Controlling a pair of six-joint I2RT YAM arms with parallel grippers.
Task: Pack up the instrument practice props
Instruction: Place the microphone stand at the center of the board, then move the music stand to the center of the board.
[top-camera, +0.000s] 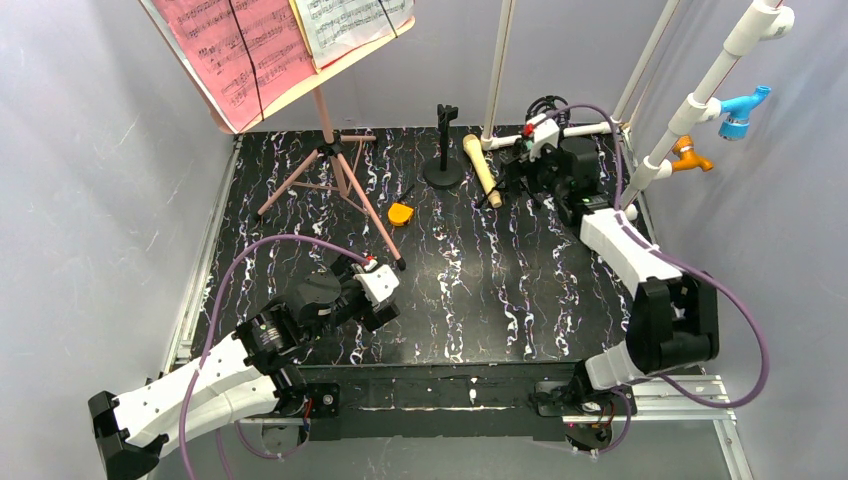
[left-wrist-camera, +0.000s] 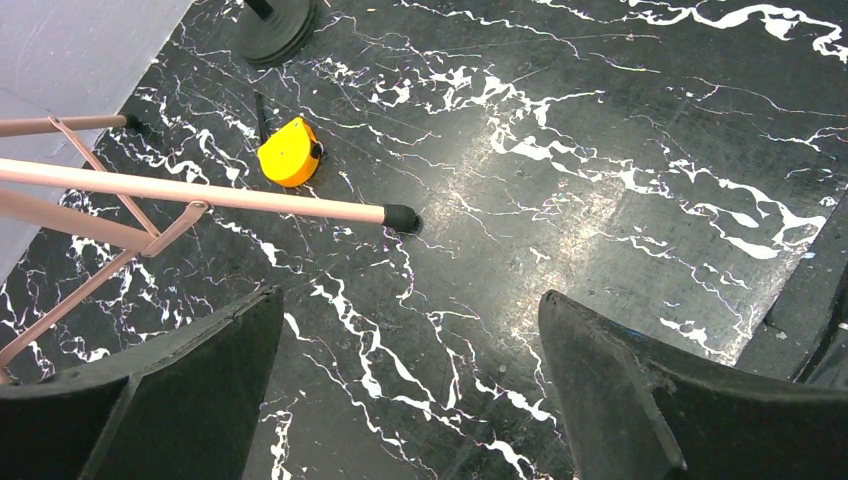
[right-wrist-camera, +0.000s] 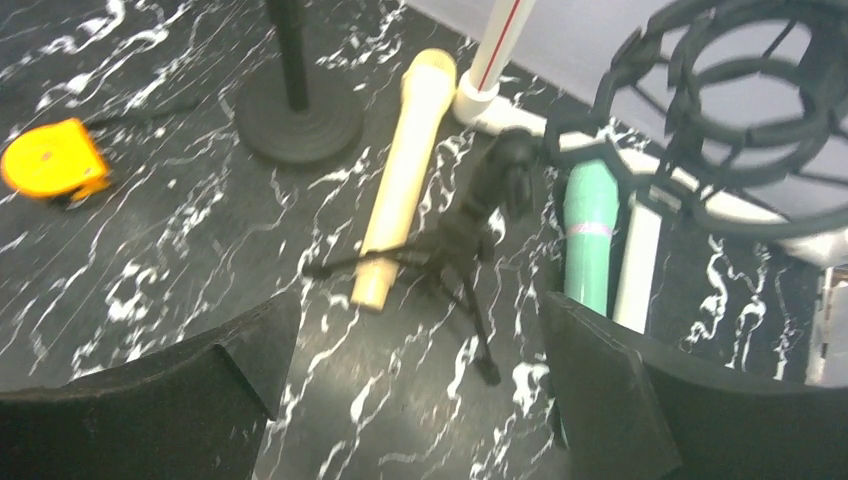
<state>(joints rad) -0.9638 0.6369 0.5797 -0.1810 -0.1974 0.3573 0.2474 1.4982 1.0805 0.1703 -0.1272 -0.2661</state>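
The right gripper (right-wrist-camera: 415, 340) hangs spread wide and empty over the far right, where the beige plastic toy microphone (right-wrist-camera: 405, 170) and the teal toy microphone (right-wrist-camera: 590, 240) lie flat beside a small black tripod (right-wrist-camera: 470, 230); it is probably spread to fit 1. The left gripper (left-wrist-camera: 410, 330), also spread and empty, faces a thin pink tripod leg (left-wrist-camera: 200, 190) of the upright pink music board (top-camera: 310, 88), far left.

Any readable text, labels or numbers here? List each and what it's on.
None can be read.
The pink music sheet: printed notation, too small to read.
The white music sheet: likewise too small.
The small yellow object: no legible marking.
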